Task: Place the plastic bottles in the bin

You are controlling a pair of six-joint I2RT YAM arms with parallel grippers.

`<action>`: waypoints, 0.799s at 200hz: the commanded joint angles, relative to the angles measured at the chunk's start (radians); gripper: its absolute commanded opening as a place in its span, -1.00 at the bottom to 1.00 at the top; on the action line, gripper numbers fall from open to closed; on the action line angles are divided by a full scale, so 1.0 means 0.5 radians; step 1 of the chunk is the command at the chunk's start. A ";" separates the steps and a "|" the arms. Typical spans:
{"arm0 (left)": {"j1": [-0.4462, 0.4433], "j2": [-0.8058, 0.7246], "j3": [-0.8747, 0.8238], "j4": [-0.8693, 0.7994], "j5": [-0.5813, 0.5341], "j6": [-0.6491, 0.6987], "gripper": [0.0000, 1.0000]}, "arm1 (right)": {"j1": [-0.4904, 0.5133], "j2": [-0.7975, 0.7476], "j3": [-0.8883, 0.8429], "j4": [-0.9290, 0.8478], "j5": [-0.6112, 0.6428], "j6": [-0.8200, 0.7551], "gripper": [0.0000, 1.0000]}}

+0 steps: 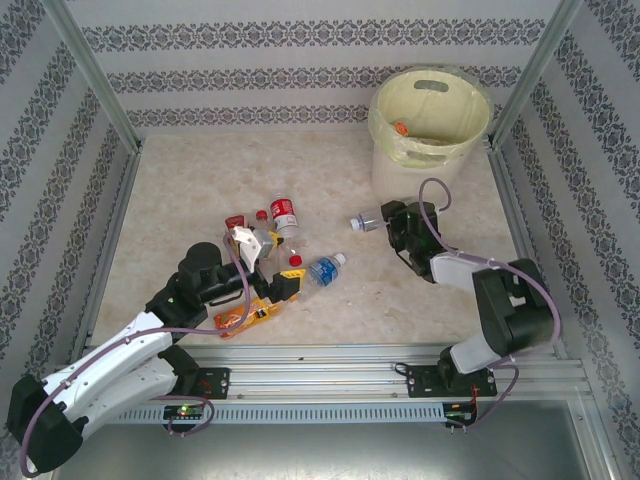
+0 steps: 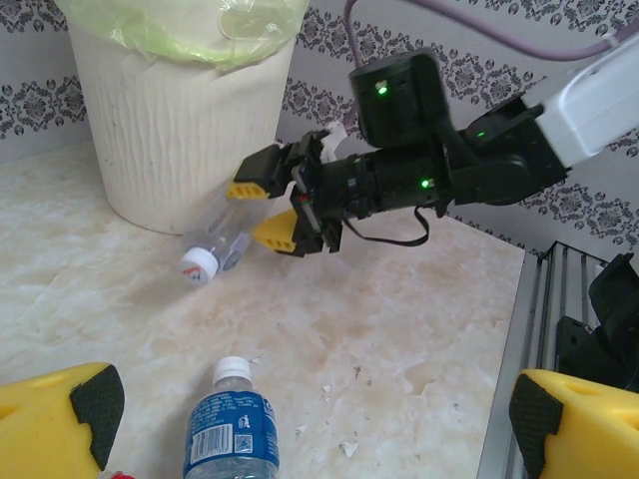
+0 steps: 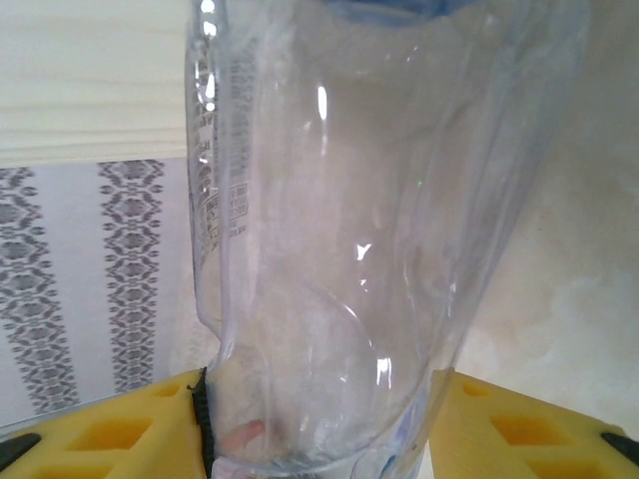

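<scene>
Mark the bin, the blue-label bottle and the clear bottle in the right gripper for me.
bin (image 1: 400,180): top external view, white outer wall.
blue-label bottle (image 2: 232,434): left wrist view, on its label.
clear bottle (image 2: 225,235): left wrist view, middle of its body.

Overhead and low left-wrist views share the bin (image 1: 400,175).

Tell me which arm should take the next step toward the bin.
Right. The right tool grips a clear bottle close to the bin, so it likely only needs lifting and dropping. The left tool is open by a blue-labelled bottle, farther away.
</scene>
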 commanded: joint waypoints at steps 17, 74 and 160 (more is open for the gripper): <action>-0.029 -0.030 0.058 -0.017 0.002 0.049 1.00 | -0.022 -0.356 -0.048 -0.330 0.068 -0.198 0.09; -0.029 -0.039 0.059 0.000 0.015 0.039 1.00 | 0.023 -0.956 0.023 -1.037 0.196 -0.637 0.08; -0.028 -0.085 0.064 0.005 -0.017 0.045 1.00 | 0.126 -1.494 0.327 -1.884 0.534 -1.454 0.08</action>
